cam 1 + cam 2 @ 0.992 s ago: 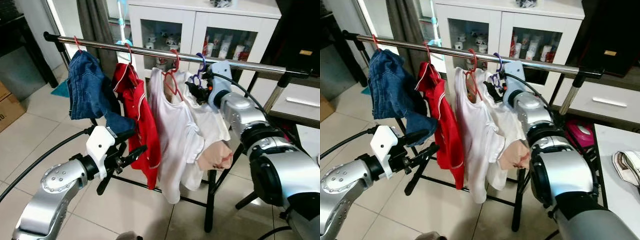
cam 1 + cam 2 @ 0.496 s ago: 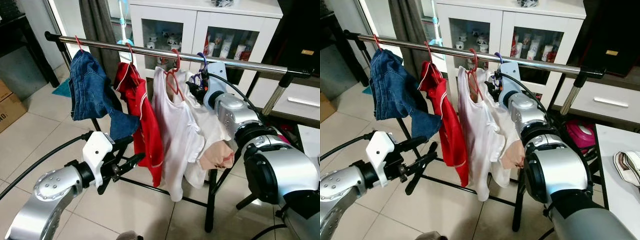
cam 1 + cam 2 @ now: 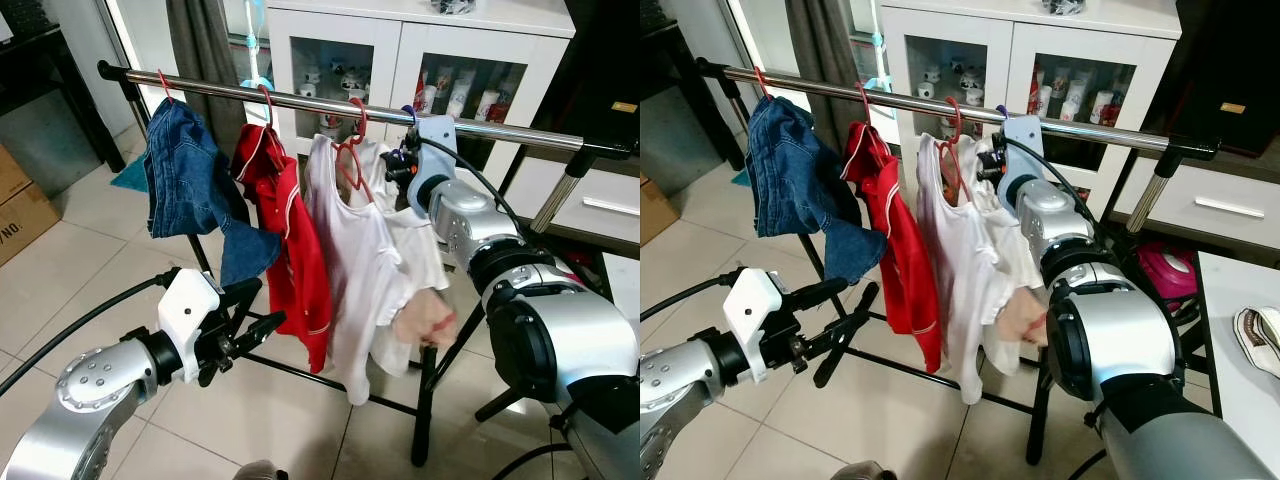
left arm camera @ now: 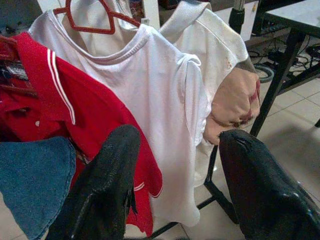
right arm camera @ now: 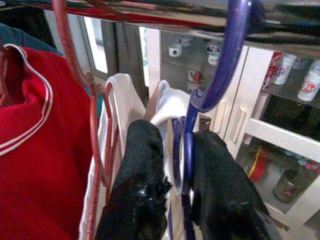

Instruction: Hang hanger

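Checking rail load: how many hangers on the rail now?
4. Red hanger with jeans at rail's left end, red one with red shirt, red one with white shirt, purple hanger gripped by right hand.

White glass-door cabinet behind rack, small cups and jars on its shelves. Grey curtain hangs beside it, near left. Brown cardboard box on pale tiled floor at far left. Dark cabinet behind box. White drawer unit at right, pink round object below it. White surface at far right carries striped cloth item.
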`<state>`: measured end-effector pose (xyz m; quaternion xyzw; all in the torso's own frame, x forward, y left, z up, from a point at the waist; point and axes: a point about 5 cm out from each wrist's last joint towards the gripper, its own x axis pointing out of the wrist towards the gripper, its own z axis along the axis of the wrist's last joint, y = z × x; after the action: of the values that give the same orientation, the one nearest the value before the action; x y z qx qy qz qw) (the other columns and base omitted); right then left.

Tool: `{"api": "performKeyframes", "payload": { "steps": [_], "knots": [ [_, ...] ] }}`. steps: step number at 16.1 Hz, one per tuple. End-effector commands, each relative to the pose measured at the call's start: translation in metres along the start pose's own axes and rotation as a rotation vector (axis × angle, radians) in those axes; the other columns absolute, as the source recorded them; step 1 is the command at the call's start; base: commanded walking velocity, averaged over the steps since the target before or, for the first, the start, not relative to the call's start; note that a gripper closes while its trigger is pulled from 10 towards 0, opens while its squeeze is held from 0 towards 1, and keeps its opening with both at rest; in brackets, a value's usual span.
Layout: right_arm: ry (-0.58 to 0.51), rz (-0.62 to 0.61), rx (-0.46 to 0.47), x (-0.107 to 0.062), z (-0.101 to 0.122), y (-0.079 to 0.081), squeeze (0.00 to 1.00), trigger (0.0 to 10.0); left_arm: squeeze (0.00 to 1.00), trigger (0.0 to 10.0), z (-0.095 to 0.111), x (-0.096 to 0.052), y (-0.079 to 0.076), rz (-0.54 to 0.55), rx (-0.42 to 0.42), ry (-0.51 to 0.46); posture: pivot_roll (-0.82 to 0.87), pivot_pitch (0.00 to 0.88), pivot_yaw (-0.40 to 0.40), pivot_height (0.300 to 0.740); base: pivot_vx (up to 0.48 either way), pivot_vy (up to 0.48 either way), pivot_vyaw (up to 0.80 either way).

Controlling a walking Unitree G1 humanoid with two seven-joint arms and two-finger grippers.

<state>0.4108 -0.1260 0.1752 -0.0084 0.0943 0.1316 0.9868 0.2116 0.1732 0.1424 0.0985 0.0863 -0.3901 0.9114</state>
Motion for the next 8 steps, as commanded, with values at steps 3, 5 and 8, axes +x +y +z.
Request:
{"api": "performKeyframes", "payload": {
  "steps": [3, 5, 8],
  "knots": [
    [0.001, 0.0, 0.007, 0.0014, 0.0017, 0.004, 0.0, 0.0, 0.0, 10.0, 0.0012, -0.0059, 0.0016, 0.019, 0.001, 0.007, 0.17, 0.0, 0.04, 0.74, 0.0, 0.0, 0.0],
    [0.003, 0.004, 0.01, 0.0018, 0.0016, 0.0059, 0.0, 0.0, 0.0, 10.0, 0.0012, -0.0069, 0.002, 0.026, 0.0, 0.011, 0.18, 0.0, 0.039, 0.74, 0.0, 0.0, 0.0],
    [0.018, 0.017, -0.004, 0.0023, 0.0001, 0.0088, 0.0, 0.0, 0.0, 10.0, 0.0018, -0.0065, 0.0023, 0.028, 0.003, 0.012, 0.18, 0.0, 0.042, 0.74, 0.0, 0.0, 0.0]
  ]
}}
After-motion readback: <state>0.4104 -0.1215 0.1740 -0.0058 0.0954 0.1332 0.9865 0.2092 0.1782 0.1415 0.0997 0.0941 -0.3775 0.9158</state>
